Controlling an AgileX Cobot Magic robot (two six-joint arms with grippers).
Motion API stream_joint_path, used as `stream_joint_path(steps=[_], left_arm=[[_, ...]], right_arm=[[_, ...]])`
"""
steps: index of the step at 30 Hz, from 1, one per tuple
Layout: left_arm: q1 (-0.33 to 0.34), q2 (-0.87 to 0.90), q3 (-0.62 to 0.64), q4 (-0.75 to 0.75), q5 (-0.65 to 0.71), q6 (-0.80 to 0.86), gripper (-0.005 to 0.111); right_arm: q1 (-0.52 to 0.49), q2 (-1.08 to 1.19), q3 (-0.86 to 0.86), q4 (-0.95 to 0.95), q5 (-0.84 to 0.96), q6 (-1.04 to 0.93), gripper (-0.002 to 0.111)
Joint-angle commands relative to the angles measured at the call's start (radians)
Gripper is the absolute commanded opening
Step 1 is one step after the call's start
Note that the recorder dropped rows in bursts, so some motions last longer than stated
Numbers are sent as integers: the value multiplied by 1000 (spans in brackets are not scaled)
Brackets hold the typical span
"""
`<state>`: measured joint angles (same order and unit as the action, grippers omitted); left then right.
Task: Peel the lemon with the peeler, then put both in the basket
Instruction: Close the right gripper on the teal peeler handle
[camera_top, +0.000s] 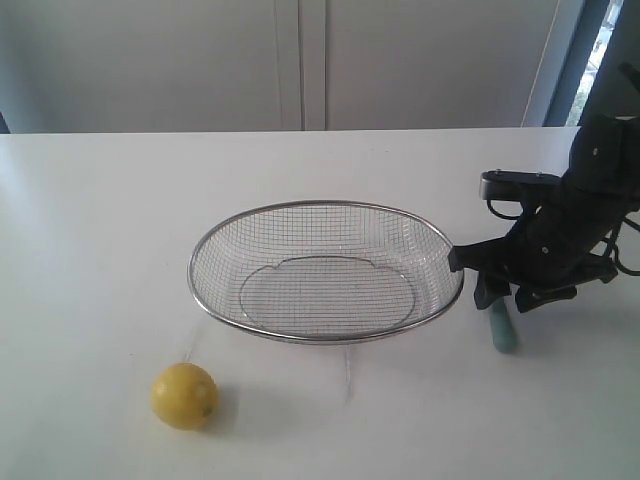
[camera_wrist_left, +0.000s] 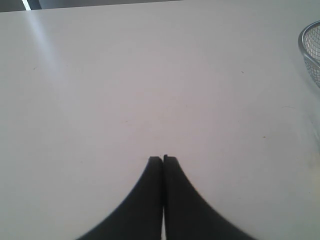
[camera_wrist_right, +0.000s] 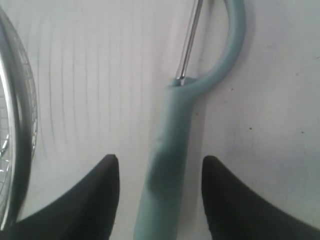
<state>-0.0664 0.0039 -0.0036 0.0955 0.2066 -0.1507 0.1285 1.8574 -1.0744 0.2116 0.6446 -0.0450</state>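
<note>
— Where do the things lie?
— The lemon (camera_top: 184, 396) sits by the tabletop's (camera_top: 90, 250) near edge, leftward, well apart from the basket (camera_top: 320, 340) at mid-tabletop. The peeler (camera_wrist_right: 170, 150) lies just beside the basket's right rim.
— And the hands?
— The right hand (camera_wrist_right: 160, 162) is released, straddling the peeler's handle and hiding its head from outside. The left hand (camera_wrist_left: 163, 160) is clenched, fingertips together.

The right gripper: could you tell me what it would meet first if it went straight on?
Probably the peeler, whose handle lies between the open jaws of the right gripper; these would straddle it and then touch the table, though depth is unclear.
</note>
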Motion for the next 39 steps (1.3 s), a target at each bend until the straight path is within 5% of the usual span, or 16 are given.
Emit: stream_joint_path(steps=[1, 39], left_arm=[[3, -4, 4, -4, -3, -6, 0], [3, -4, 4, -4, -3, -6, 0]], right_arm=[[1, 2, -6, -7, -6, -2, 49], [1, 14, -6, -5, 1, 98, 41]])
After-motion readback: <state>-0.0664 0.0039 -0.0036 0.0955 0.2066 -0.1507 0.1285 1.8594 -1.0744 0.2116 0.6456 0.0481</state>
